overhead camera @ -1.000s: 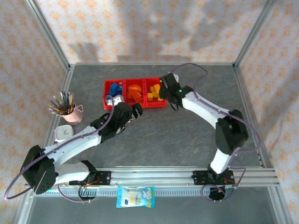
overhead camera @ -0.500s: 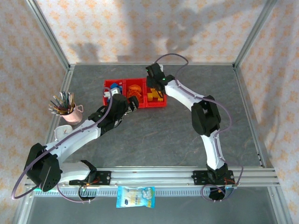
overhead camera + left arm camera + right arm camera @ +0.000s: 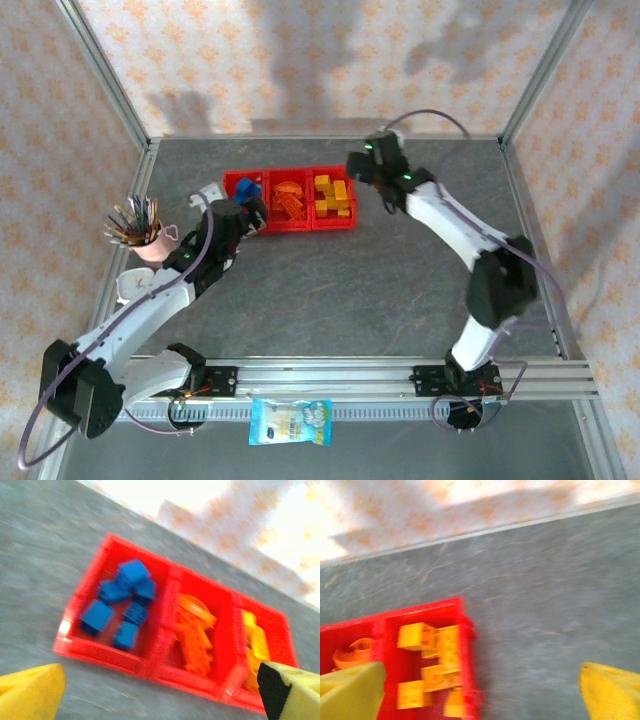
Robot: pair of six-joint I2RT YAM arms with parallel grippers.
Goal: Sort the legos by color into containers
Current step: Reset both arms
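- Red translucent tray (image 3: 322, 227), 3 compartments in a row. They hold blue legos (image 3: 247, 186), orange legos (image 3: 288, 198) and yellow legos (image 3: 333, 195), 1 colour per compartment.
- Left pincer (image 3: 160, 694): fingers wide apart, nothing between them. The whole tray lies just ahead of it, framed by the 2 yellow fingertips (image 3: 30, 690).
- Right pincer (image 3: 480, 690): fingers wide apart, empty. The yellow compartment sits ahead of it, off toward the finger at the view's left edge. Bare tabletop (image 3: 555, 630) lies ahead of the gap.
- Handling (judgement): the bricks look light, stiff and smooth, so likely to slip or flick out under a skewed pinch. Best hold is across 2 flat parallel sides, not over the studs. Take the orange arcs across their thickness.
- The tray also looks light, with low walls. A nudge from either pincer could slide it.
- Top view: shows both arms at once and a pink cup (image 3: 150, 245) of pens well off to the left pincer's outer side. No brick is seen outside the tray, though the left arm (image 3: 160, 290) hides some tabletop and the tray's near corner.
- Left wrist view: blurred, but it shows that hidden corner and separates about 6 blue bricks.
- Right wrist view: shows stud detail on the yellow bricks.
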